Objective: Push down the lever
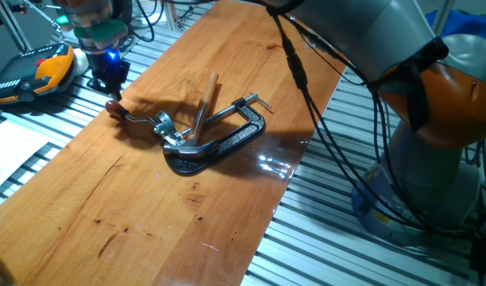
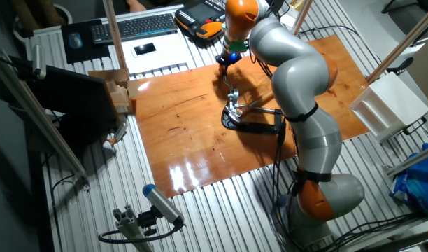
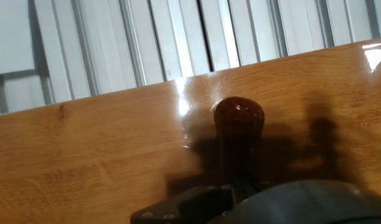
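Note:
The lever (image 1: 138,118) is a thin silvery rod with a dark reddish knob (image 1: 113,106), hinged on a small silver bracket (image 1: 163,125) on the wooden board. It is raised, well above the board, with the knob pointing left. My gripper (image 1: 110,86) hangs directly over the knob, its black fingers together and its tips at or just above the knob. In the hand view the knob (image 3: 238,118) stands right in front of the dark gripper body, near the board's edge. In the other fixed view the gripper (image 2: 225,61) is at the board's far side.
A wooden-handled hammer (image 1: 205,97) and a black C-clamp (image 1: 231,137) lie just right of the bracket. The wooden board (image 1: 108,214) rests on a slatted metal table. An orange-black device (image 1: 46,71) lies behind the gripper. Wooden blocks (image 2: 120,94) stand off the board's edge.

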### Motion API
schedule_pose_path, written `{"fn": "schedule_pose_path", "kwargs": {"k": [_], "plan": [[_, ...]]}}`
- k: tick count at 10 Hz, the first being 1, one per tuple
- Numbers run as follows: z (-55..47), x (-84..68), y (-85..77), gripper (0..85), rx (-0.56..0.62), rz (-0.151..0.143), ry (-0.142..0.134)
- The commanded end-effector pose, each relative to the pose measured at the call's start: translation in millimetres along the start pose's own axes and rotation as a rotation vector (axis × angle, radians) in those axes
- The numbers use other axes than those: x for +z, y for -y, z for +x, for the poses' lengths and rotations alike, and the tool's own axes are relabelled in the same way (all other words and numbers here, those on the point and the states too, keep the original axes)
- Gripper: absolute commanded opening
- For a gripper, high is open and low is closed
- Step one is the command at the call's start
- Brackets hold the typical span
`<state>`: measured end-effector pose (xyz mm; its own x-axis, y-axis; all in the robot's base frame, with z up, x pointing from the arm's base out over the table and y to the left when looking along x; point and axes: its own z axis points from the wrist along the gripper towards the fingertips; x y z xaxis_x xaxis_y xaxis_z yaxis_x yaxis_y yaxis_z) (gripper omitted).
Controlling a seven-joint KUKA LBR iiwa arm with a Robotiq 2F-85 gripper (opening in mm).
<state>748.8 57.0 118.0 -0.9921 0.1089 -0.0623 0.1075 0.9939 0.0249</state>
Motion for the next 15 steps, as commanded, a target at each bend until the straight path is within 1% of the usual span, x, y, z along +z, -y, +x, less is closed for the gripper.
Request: {"fn": "schedule_pose_path", "kwargs": {"k": [1, 2, 3, 4, 6, 8, 9, 10, 11, 12, 13, 14, 15], "plan": [[1.7, -6.1, -0.2, 0.0, -0.010, -0.004, 0.003], [3.5, -9.8, 0.2, 0.0, -0.019, -0.010, -0.002], [7.3, -17.1, 1.7, 0.0, -0.029, -0.019, -0.014], [12.3, -26.5, 4.4, 0.0, -0.037, -0.020, -0.022], [22.7, -47.4, 8.9, 0.0, -0.043, -0.017, -0.020], [30.6, -62.2, 13.4, 0.0, -0.064, -0.025, -0.016], [34.7, -69.8, 17.2, 0.0, -0.092, -0.017, -0.013], [38.0, -76.0, 22.1, 0.0, -0.107, -0.026, -0.009], [38.0, -76.0, 22.1, 0.0, -0.104, -0.014, 0.048], [38.0, -76.0, 22.1, 0.0, -0.100, 0.025, 0.106], [38.0, -76.0, 22.1, 0.0, -0.087, 0.051, 0.139], [38.0, -76.0, 22.1, 0.0, -0.055, 0.044, 0.116], [38.0, -76.0, 22.1, 0.0, -0.052, 0.038, 0.080]]}}
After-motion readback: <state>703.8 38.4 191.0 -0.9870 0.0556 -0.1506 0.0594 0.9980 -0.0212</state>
